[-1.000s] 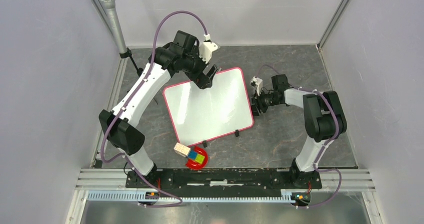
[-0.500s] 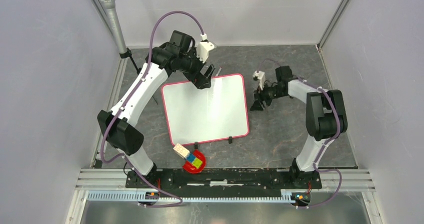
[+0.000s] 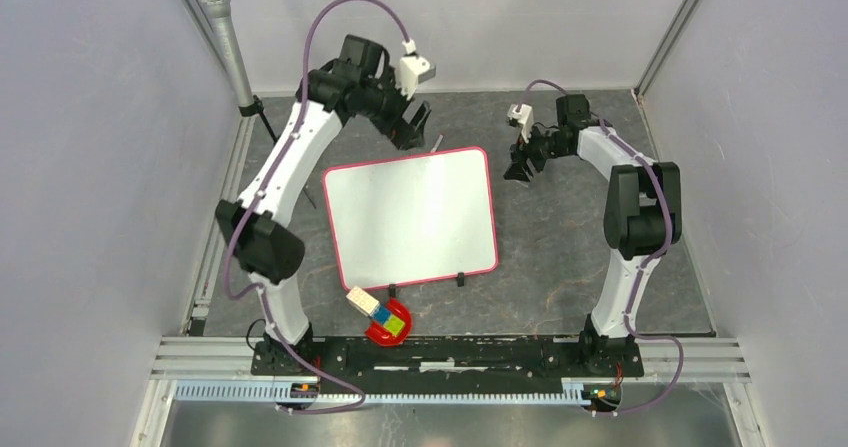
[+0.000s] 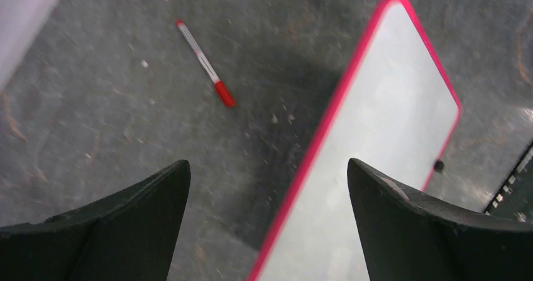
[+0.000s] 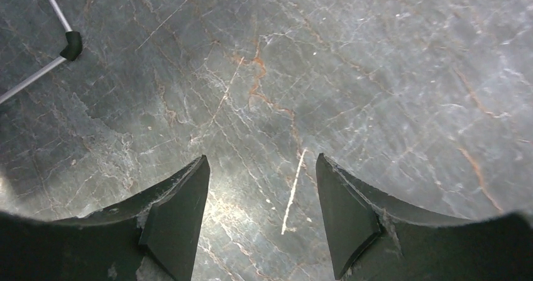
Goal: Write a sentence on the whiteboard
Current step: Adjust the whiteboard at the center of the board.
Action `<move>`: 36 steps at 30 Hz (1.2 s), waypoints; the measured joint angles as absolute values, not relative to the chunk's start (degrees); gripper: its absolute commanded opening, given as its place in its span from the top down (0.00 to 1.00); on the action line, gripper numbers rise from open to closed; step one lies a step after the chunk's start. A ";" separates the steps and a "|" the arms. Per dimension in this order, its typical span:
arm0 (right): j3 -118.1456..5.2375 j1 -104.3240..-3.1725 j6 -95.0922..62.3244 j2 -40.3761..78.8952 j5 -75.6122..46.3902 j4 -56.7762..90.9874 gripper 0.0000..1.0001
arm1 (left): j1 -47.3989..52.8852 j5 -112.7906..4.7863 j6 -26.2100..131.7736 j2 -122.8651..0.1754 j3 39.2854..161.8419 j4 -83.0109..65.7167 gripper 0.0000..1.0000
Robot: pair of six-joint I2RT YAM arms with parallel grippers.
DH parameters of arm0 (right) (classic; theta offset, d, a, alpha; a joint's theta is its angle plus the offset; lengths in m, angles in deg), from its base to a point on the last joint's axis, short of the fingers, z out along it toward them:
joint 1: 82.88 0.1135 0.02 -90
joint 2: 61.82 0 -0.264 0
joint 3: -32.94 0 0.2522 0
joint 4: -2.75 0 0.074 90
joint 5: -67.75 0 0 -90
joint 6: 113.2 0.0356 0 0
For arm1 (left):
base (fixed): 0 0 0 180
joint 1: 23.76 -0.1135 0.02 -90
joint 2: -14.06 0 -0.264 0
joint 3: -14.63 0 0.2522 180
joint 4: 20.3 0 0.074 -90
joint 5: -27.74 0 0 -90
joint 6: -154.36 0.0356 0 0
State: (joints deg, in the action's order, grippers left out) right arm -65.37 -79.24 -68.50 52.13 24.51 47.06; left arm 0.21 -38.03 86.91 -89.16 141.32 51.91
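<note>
Mid-table, on the dark stone-patterned tabletop (image 3: 560, 267): the flat glossy white whiteboard with thin red-pink border (image 3: 410, 217). On its near edge sit two small black clips (image 3: 461, 278). Beyond its far edge, apart from it, lies a thin red-capped pen (image 4: 204, 63). Before its near-left corner, by the arm bases, stands a round red dish (image 3: 375, 335) with coloured blocks (image 3: 390, 317) in it. Beyond the far edge is the left gripper (image 3: 413, 132); off the far-right corner, the right gripper (image 3: 519, 165).
</note>
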 measured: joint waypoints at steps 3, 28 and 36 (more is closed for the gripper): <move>-65.40 -78.86 -68.50 53.42 25.73 47.95 0.32 | 0.21 -38.47 86.91 -97.07 152.62 51.65 0.02; -40.98 -64.09 -69.15 46.16 35.33 48.19 0.35 | 0.21 -42.54 86.78 -106.75 158.28 51.63 0.01; -37.75 -64.18 -69.96 44.74 36.90 46.53 0.35 | 0.21 -42.19 88.31 -107.58 160.90 52.09 0.06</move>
